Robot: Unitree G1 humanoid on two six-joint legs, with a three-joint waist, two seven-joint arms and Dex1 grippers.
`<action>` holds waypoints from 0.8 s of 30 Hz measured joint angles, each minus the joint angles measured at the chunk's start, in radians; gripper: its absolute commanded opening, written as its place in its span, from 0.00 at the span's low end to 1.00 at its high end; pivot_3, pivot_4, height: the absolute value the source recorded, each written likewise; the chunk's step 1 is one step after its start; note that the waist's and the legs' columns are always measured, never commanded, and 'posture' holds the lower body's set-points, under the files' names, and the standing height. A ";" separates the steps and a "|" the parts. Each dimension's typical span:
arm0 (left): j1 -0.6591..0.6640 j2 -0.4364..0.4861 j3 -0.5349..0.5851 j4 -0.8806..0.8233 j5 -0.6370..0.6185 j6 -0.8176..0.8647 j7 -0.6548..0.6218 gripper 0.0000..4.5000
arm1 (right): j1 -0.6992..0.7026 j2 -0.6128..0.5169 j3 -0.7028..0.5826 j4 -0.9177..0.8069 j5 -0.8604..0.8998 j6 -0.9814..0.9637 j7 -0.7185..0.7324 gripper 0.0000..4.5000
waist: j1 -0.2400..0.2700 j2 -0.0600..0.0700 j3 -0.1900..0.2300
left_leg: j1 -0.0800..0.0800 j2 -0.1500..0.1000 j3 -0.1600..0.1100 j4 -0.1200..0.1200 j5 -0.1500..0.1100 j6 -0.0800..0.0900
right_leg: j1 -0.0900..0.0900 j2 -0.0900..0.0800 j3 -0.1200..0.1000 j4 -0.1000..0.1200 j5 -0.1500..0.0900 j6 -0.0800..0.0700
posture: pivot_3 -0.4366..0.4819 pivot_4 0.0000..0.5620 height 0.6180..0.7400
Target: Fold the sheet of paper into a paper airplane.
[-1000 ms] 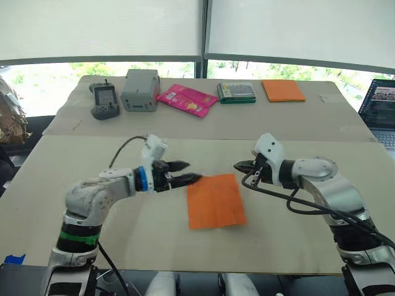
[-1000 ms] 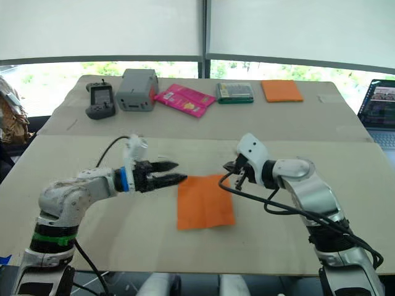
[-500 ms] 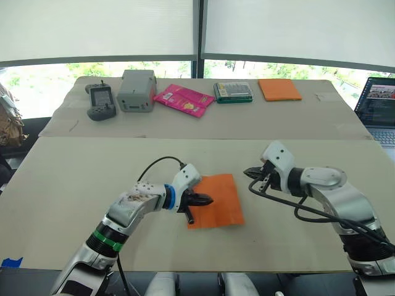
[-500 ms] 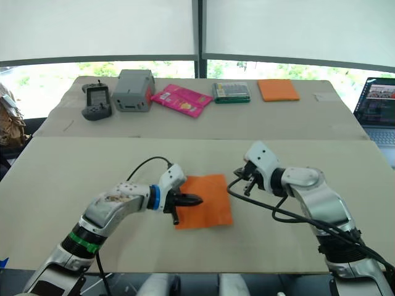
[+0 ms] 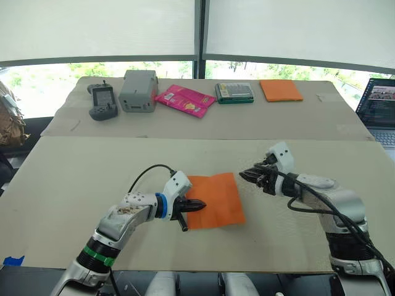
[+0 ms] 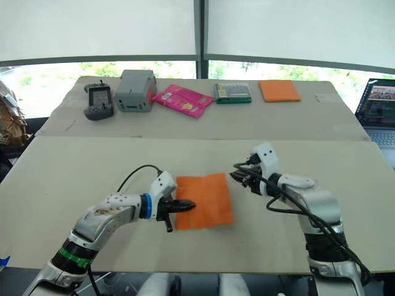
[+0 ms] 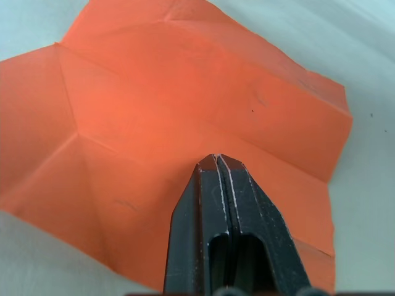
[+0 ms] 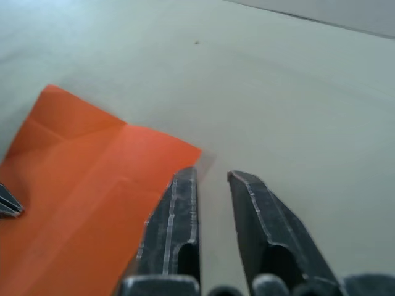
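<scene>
Two tools flank the sheet of paper (image 5: 214, 200), which lies flat on the tabletop (image 5: 92, 179). Our left tool (image 5: 199, 205), fingers pressed together, rests its tip on the sheet; our right tool (image 5: 244, 175), fingers narrowly parted, hovers just beside the sheet's far corner.

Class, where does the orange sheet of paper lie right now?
The sheet of paper lies flat mid-table, between the left gripper resting on it and the right gripper.

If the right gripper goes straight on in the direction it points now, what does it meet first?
Most likely the near corner of the thin creased bright orange sheet of paper, lying just ahead of the right gripper. Its height above the table is unclear.
</scene>
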 measured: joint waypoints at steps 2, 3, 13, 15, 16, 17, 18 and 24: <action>0.007 -0.002 0.003 -0.005 0.000 -0.002 0.006 0.00 | -0.024 0.027 -0.039 0.024 0.039 0.069 -0.021 0.59 | 0.000 0.000 0.000 | 0.001 0.000 0.000 0.000 0.000 0.000 | 0.000 0.000 0.000 0.000 0.000 0.000 | 0.48 0.27 1.00; 0.010 -0.002 0.005 -0.007 0.000 -0.003 0.006 0.00 | -0.036 0.045 -0.060 0.041 0.063 0.112 -0.030 0.66 | 0.000 0.000 0.000 | 0.001 0.000 0.000 0.000 0.000 0.000 | 0.000 0.000 0.000 0.000 0.000 0.000 | 0.48 0.27 1.00; 0.016 -0.002 0.009 -0.007 0.002 -0.009 0.007 0.00 | -0.086 0.116 -0.115 0.152 0.151 0.290 -0.097 0.66 | -0.001 0.000 0.000 | 0.001 0.000 0.000 0.000 0.000 0.000 | 0.000 0.001 0.000 0.000 0.000 0.000 | 0.48 0.27 1.00; 0.016 -0.002 0.009 -0.005 0.002 -0.012 0.006 0.00 | -0.090 0.124 -0.116 0.158 0.168 0.297 -0.097 0.66 | -0.002 0.000 0.000 | 0.001 0.000 0.000 0.000 0.000 0.000 | 0.000 0.000 0.000 0.000 0.000 0.000 | 0.48 0.27 1.00; 0.016 -0.002 0.009 -0.002 0.002 -0.019 0.004 0.00 | -0.092 0.128 -0.117 0.162 0.173 0.298 -0.097 0.66 | -0.002 0.000 0.000 | 0.001 0.000 0.000 0.000 0.000 0.000 | 0.000 0.000 0.000 0.000 0.000 0.000 | 0.48 0.27 1.00; 0.015 -0.001 0.009 0.000 0.002 -0.024 0.002 0.00 | -0.095 0.134 -0.116 0.167 0.177 0.299 -0.097 0.66 | -0.002 0.000 0.000 | 0.001 0.000 0.000 0.000 0.000 0.000 | 0.000 0.000 0.000 0.000 0.000 0.000 | 0.48 0.27 1.00; 0.015 -0.001 0.009 0.004 0.002 -0.028 -0.001 0.00 | -0.097 0.142 -0.115 0.172 0.179 0.299 -0.097 0.66 | -0.002 0.000 0.000 | 0.001 0.000 0.000 0.000 0.000 0.000 | 0.000 0.000 0.000 0.001 0.000 0.000 | 0.48 0.27 1.00; 0.001 -0.001 0.008 0.027 0.005 -0.043 -0.010 0.00 | -0.115 0.149 -0.089 0.186 0.177 0.267 -0.091 0.31 | -0.003 0.000 0.000 | 0.001 0.000 0.000 0.000 0.000 0.000 | 0.000 0.000 0.000 0.001 0.000 0.000 | 0.48 0.27 1.00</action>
